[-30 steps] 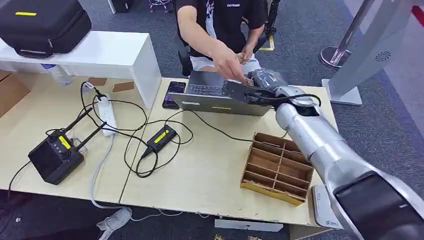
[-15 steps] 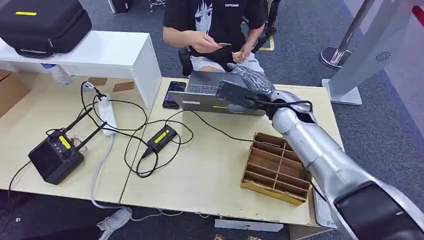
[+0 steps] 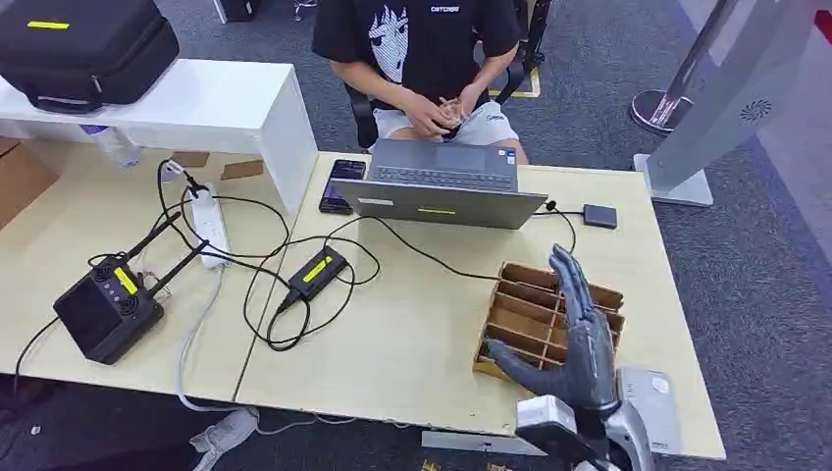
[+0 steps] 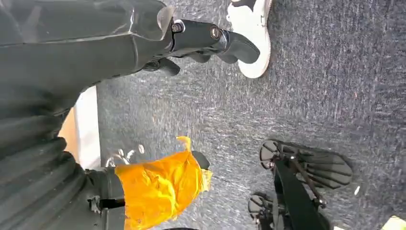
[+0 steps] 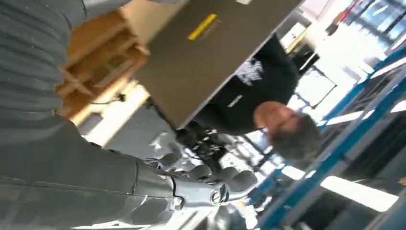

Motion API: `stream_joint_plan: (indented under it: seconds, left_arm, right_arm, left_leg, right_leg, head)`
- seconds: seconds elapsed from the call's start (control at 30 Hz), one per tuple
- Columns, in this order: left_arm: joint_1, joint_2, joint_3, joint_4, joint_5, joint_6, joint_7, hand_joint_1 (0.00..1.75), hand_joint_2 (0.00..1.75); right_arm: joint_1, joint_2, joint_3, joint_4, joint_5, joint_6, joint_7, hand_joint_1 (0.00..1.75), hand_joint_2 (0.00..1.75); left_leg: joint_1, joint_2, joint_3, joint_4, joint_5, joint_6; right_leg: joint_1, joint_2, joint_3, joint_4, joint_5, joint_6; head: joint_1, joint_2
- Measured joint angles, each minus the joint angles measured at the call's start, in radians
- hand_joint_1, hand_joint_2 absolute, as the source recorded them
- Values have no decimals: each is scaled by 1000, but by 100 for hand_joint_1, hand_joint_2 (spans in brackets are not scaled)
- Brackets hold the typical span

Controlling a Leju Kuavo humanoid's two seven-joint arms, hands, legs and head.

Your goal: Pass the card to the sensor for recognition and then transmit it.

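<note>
Right hand (image 3: 579, 343) empty, fingers spread, above divider box (image 3: 535, 324); person (image 3: 432, 49) holds card; handover looks done, next draw back to the right of the box

A: Laptop (image 3: 437, 186)?
B: Grey, yellow strip on lid.
A: Divider box (image 3: 546, 319)?
B: Brown wood.
A: Table (image 3: 412, 334)?
B: Pale wood.
A: Person's shirt (image 3: 422, 39)?
B: Black, white print.

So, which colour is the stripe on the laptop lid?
Yellow: a short stripe on the grey laptop lid, clearest in the right wrist view.
</note>
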Motion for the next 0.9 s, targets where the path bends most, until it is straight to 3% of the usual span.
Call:
stream_joint_plan:
  seconds: [0.23, 0.4, 0.47, 0.53, 0.6, 0.73, 0.9]
  left_arm:
    - [0, -6, 24, 0, 15, 13, 0, 0, 175]
    - [0, -9, 28, 0, 10, 13, -5, 0, 175]
    - [0, -9, 28, 0, 4, 13, -5, 0, 175]
    - [-1, -9, 28, 0, 0, 11, -5, 0, 175]
    - [-1, -9, 28, 0, -3, 6, -5, 0, 175]
    - [-1, -9, 28, 0, -6, 5, -5, 0, 175]
    - [-3, -9, 28, 0, -14, 2, -6, 0, 175]
  right_arm:
    - [212, -2, -111, -117, -24, -13, 6, 0, 175]
    - [286, -3, -195, -151, 218, -31, 99, 0, 175]
    - [305, -3, -220, -154, 350, -35, 168, 0, 175]
    - [320, -10, -240, -154, 502, -6, 252, 0, 175]
    - [329, -31, -245, -147, 573, 29, 307, 0, 175]
    - [336, -53, -249, -139, 599, 53, 332, 0, 175]
    - [325, -127, -216, -100, 635, 187, 456, 0, 175]
  left_leg:
    - [0, 2, 0, 0, -1, 1]
    - [0, 2, 1, 0, -1, 1]
    - [0, 2, 1, 0, -1, 1]
    - [0, 2, 1, 0, -1, 1]
    - [-1, 2, 1, 0, -1, 1]
    - [-1, 2, 1, 0, -1, 1]
    - [-1, 2, 1, 0, -1, 1]
  right_leg:
    - [0, 0, 0, 0, -1, -1]
    - [0, 0, 1, 0, -1, -1]
    - [0, 0, 1, 0, -1, -1]
    - [0, 0, 1, 0, -1, -1]
    - [-1, 0, 1, 0, -1, -1]
    - [-1, 0, 1, 0, -1, -1]
    - [-1, 0, 2, 0, -1, -1]
  head:
    - [0, 0]
    - [0, 0]
    - [0, 0]
    - [0, 0]
    - [0, 0]
    - [0, 0]
    - [0, 0]
